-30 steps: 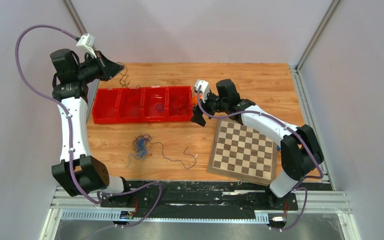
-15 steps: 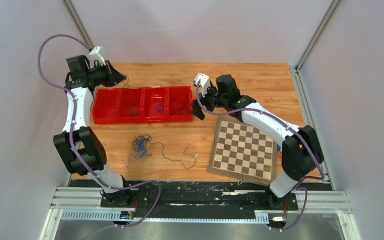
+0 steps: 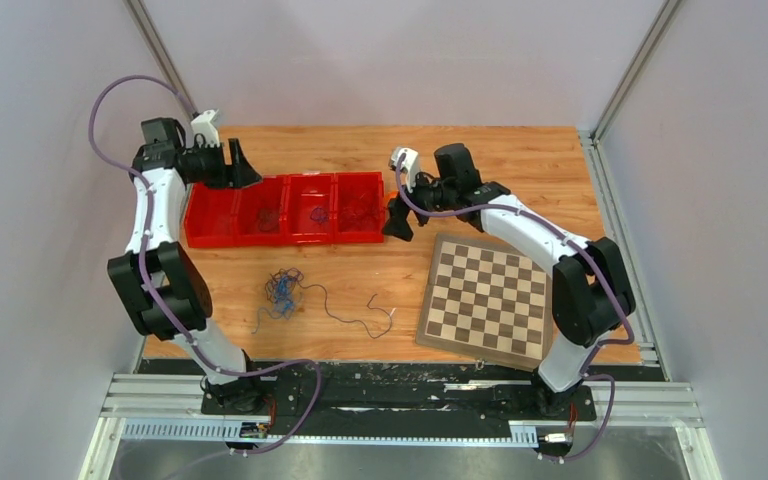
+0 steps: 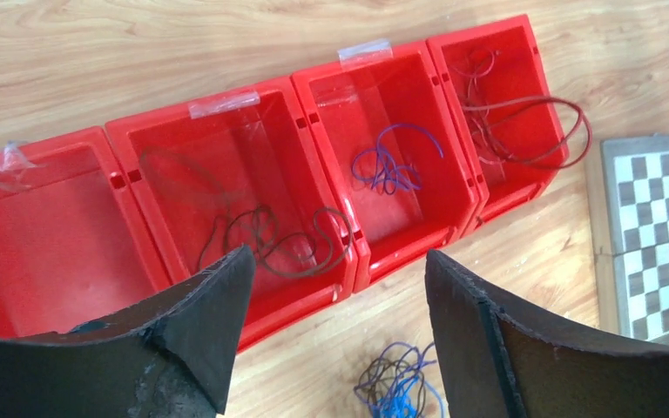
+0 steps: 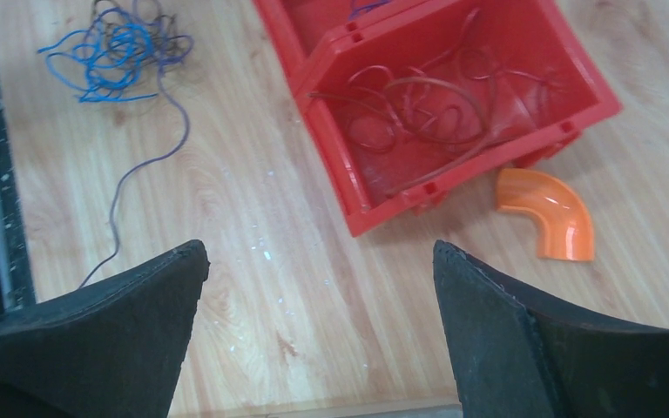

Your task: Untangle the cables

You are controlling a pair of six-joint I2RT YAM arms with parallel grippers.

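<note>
A tangle of blue and dark cables [image 3: 282, 288] lies on the wooden table in front of the red bins [image 3: 222, 240]; a loose dark cable [image 3: 355, 315] trails to its right. In the left wrist view a dark brown cable [image 4: 270, 239] lies in the second bin, a purple one [image 4: 388, 165] in the third and a red one [image 4: 514, 113] in the fourth. My left gripper [image 3: 243, 168] [image 4: 338, 255] hangs open above the bins, nothing between its fingers. My right gripper [image 3: 397, 222] [image 5: 320, 248] is open and empty over bare wood by the rightmost bin [image 5: 361, 213], with the tangle [image 5: 113, 48] far off.
A chessboard [image 3: 485, 300] lies at the right front of the table. An orange pipe elbow [image 5: 553, 213] sits just outside the rightmost bin. The leftmost bin [image 4: 43, 244] holds no cable. Enclosure walls stand close on the left, back and right.
My left arm came down toward the bins and its gripper opened; the dark cable it held now lies in the second bin. The right arm barely moved.
</note>
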